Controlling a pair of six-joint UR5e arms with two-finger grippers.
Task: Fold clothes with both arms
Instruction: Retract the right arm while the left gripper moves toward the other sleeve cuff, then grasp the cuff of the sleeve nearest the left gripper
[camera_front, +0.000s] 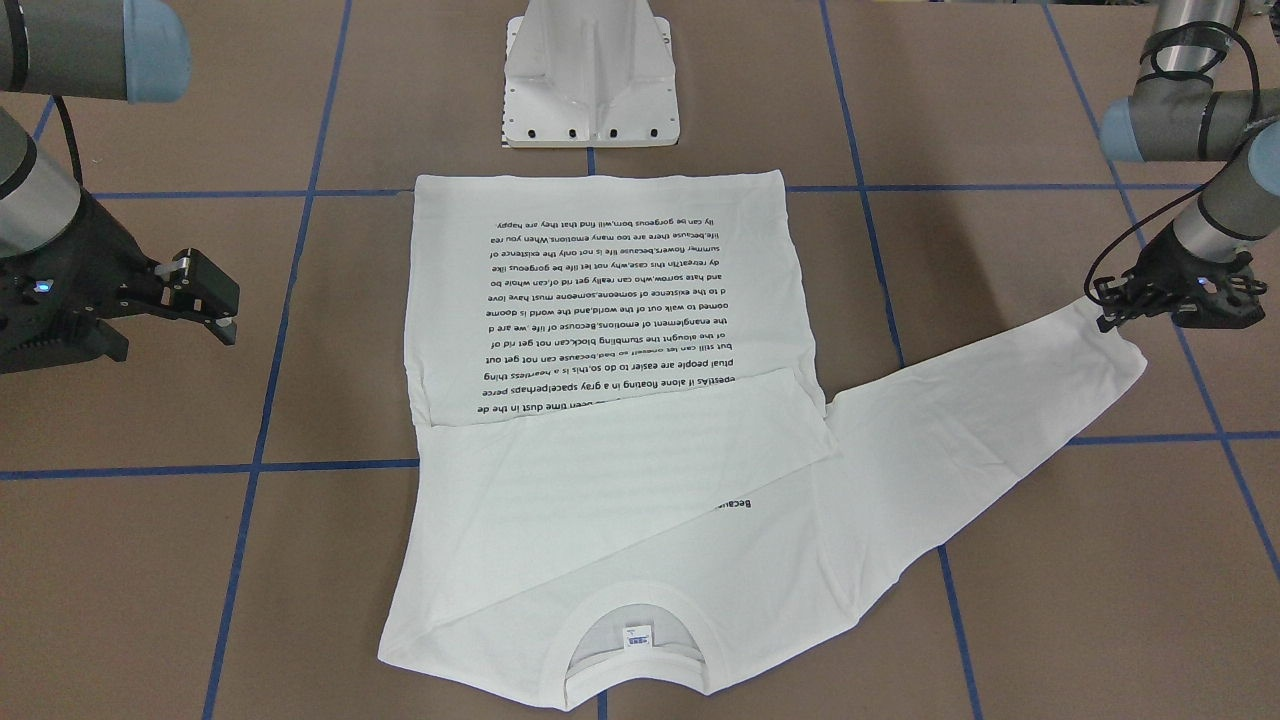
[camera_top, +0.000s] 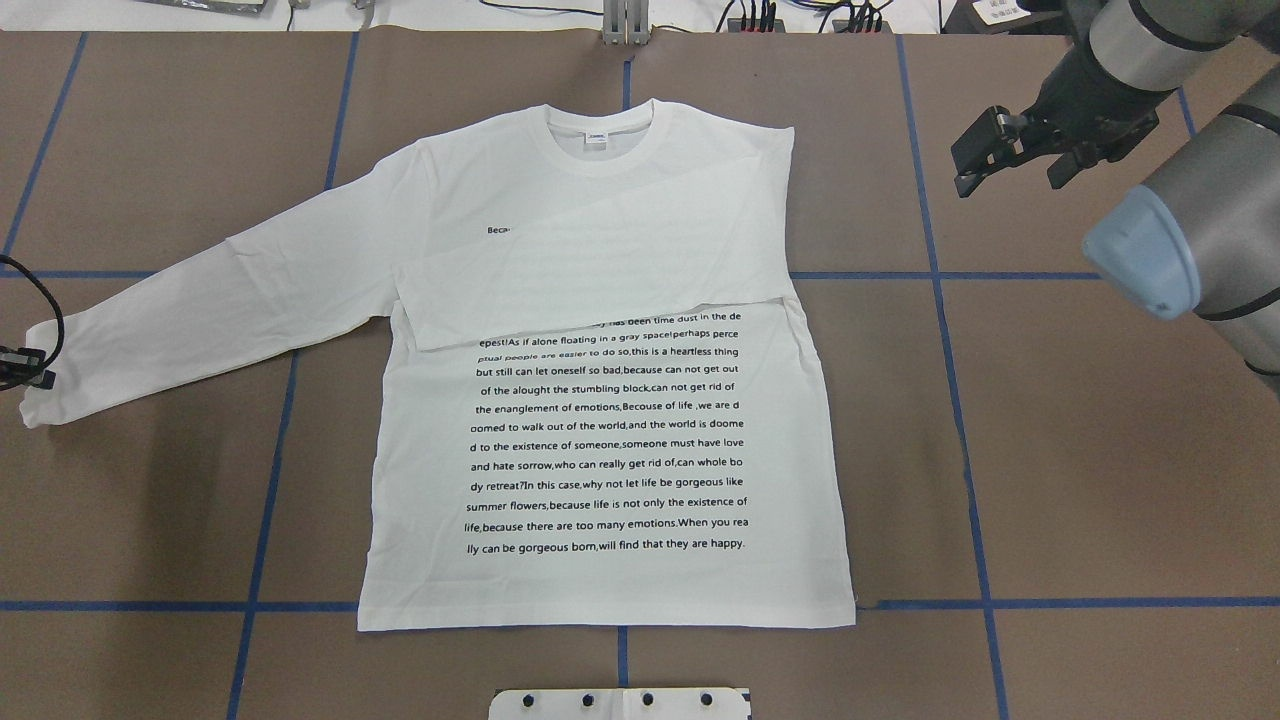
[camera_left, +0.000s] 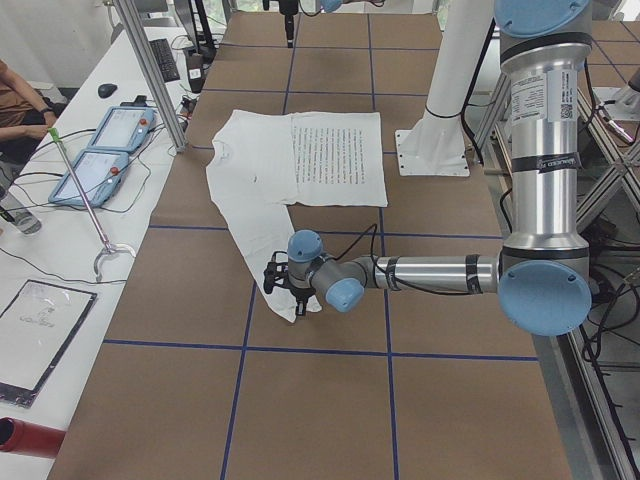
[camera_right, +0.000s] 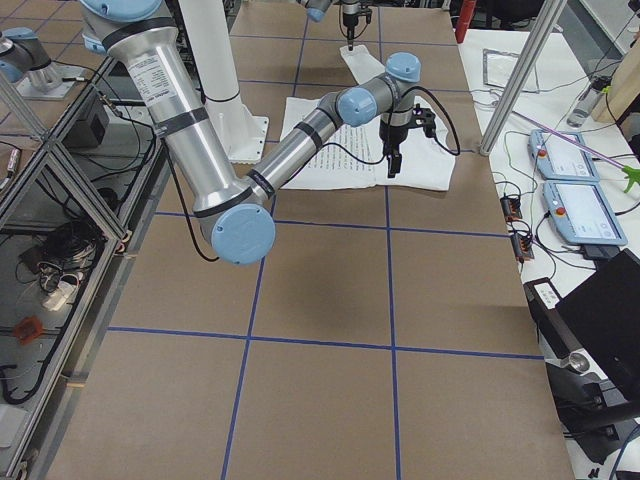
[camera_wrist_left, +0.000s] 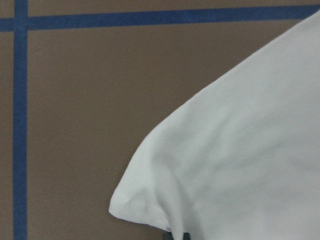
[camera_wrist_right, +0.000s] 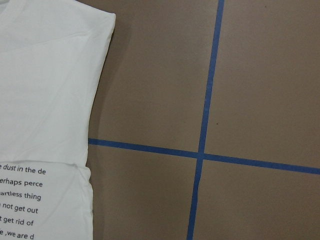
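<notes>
My left end effector (camera_front: 1108, 302) sits right at the cuff of the outstretched sleeve (camera_top: 200, 300). That sleeve runs from it across the desk (camera_top: 1000, 450) to the body of the white T-shirt (camera_top: 610, 450). In my left wrist view the rounded cuff end fills the lower right, with only a dark sliver of a fingertip at the bottom edge. Its jaws are pinched on the cloth.

My right end effector (camera_front: 215, 300) hangs above bare desk, jaws apart and empty. It is off to the side of the shirt's shoulder, well apart from the fabric. The other sleeve (camera_top: 600, 270) lies folded across the chest, covering the top lines of the black printed text (camera_top: 610, 440). The shirt lies flat, front up, between my two end effectors, and the neck label (camera_top: 596, 137) shows inside the collar.
</notes>
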